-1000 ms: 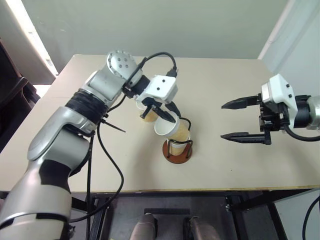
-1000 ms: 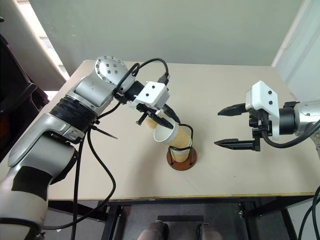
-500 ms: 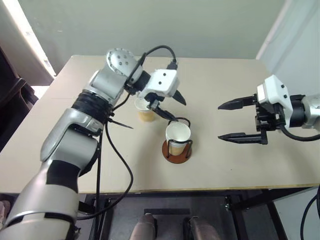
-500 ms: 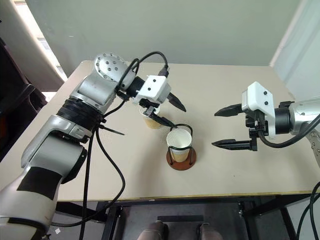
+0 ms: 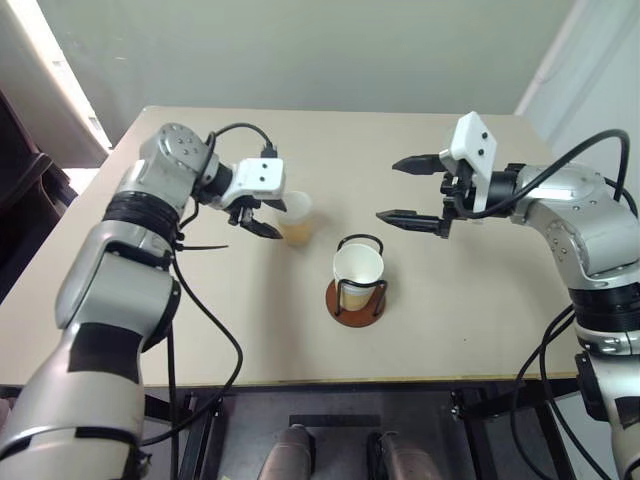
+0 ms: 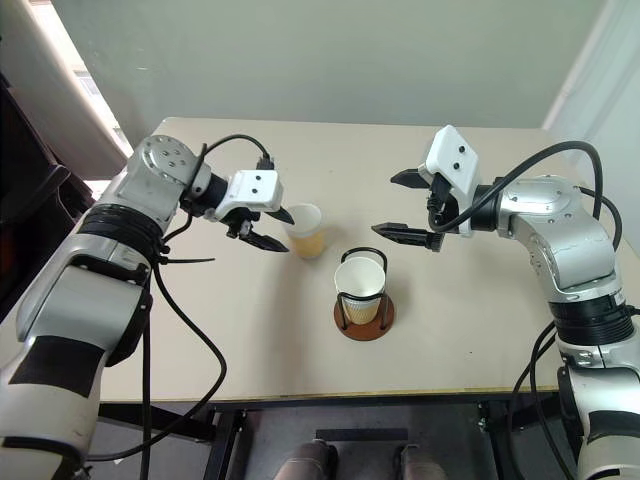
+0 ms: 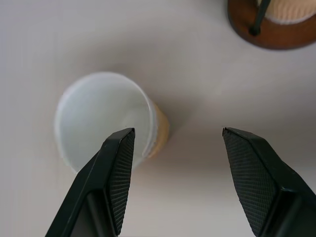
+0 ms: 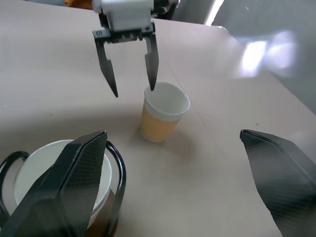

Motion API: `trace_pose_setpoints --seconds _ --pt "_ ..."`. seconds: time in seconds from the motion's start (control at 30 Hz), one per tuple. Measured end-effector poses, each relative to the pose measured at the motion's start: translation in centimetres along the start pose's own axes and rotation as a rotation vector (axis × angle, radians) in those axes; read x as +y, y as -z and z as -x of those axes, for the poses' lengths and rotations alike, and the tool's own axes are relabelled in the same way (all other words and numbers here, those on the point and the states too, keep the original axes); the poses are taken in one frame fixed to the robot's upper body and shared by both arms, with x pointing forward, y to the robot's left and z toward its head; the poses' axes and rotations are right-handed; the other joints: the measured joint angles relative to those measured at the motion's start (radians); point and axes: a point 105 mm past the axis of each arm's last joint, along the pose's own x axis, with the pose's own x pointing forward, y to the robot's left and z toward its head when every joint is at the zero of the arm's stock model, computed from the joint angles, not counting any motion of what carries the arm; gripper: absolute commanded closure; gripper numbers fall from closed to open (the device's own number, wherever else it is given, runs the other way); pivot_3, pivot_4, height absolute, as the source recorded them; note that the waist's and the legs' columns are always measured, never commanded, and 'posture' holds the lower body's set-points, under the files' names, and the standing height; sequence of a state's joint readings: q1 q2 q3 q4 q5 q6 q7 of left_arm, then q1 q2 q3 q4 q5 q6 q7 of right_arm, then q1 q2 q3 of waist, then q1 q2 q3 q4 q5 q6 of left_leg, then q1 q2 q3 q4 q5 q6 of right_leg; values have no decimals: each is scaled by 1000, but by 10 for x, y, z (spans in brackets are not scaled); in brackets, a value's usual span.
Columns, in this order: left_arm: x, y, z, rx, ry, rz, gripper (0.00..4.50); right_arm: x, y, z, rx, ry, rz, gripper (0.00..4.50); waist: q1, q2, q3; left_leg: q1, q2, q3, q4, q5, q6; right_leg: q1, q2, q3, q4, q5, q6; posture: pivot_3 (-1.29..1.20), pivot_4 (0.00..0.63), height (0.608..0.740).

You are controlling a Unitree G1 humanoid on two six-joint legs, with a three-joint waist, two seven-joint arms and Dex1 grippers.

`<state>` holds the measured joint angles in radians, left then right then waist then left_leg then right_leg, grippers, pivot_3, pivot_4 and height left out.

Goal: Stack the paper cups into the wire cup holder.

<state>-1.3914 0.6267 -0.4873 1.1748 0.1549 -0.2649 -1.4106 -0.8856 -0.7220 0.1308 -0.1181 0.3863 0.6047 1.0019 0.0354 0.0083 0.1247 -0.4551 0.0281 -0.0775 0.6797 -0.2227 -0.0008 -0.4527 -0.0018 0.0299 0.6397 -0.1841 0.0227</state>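
Two nested paper cups sit in the wire cup holder (image 5: 358,297); another cup (image 5: 295,219) stands nearby.

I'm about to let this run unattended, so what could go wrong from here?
The open left gripper hovers beside the loose tan paper cup standing on the beige table; a finger over its rim could tip it. The open right gripper hangs near the black wire cup holder, and might snag the wire.

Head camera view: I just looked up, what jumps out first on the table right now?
Two nested paper cups sit upright in the wire cup holder near the table's middle. Beyond it to the left, another cup stands loose, with the open left tool right beside it, one finger at its rim. The right tool hangs wide open above and right of the holder, empty.
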Motion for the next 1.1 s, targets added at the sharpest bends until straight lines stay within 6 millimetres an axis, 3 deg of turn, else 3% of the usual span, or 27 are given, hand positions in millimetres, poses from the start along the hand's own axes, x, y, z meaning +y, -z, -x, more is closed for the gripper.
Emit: trace_pose_setpoints --seconds 0.2,0.23,0.33,0.53,0.8,0.87,0.93,1.1 --pt "1 7 -12 49 -23 4 1477 7 2 5 23 -3 0 0 -2 0 0 0 0 2 -2 -1 1 0 -1 0 -3 0 1 0 150 740" --pt "1 8 -13 57 -28 6 1639 9 2 7 26 -2 -1 0 -2 0 0 0 0 2 -2 -1 2 0 -1 0 -3 0 1 0 150 740" --pt "0 8 -17 59 -22 -5 2349 11 0 10 30 3 0 0 -3 0 0 0 0 2 -1 -2 3 0 -1 1 -3 0 2 0 150 740" --pt "-2 3 -15 28 0 -24 4477 8 -1 17 45 23 10 0 -4 0 0 1 0 3 1 -2 3 1 -1 2 0 0 2 0 150 740" --pt "-4 -3 -10 -30 25 -30 4477 7 -1 30 61 27 11 0 -5 0 0 1 0 5 1 -2 3 0 0 2 1 0 2 0 150 740" --pt "-3 -12 -6 -76 34 -49 4477 7 -2 34 62 20 9 0 -5 0 0 1 0 5 1 -2 3 0 0 2 1 0 3 0 150 740" --pt "0 -36 5 -185 42 -111 4477 14 -5 50 68 -48 -22 0 2 -1 1 -3 -1 4 1 -2 3 -1 0 1 1 -1 4 0 150 740" --pt "14 -108 67 -434 -92 -314 4477 32 -16 82 69 -165 -41 0 1 0 0 -2 -1 8 2 -2 -4 1 -1 4 -3 -3 7 0 150 740"
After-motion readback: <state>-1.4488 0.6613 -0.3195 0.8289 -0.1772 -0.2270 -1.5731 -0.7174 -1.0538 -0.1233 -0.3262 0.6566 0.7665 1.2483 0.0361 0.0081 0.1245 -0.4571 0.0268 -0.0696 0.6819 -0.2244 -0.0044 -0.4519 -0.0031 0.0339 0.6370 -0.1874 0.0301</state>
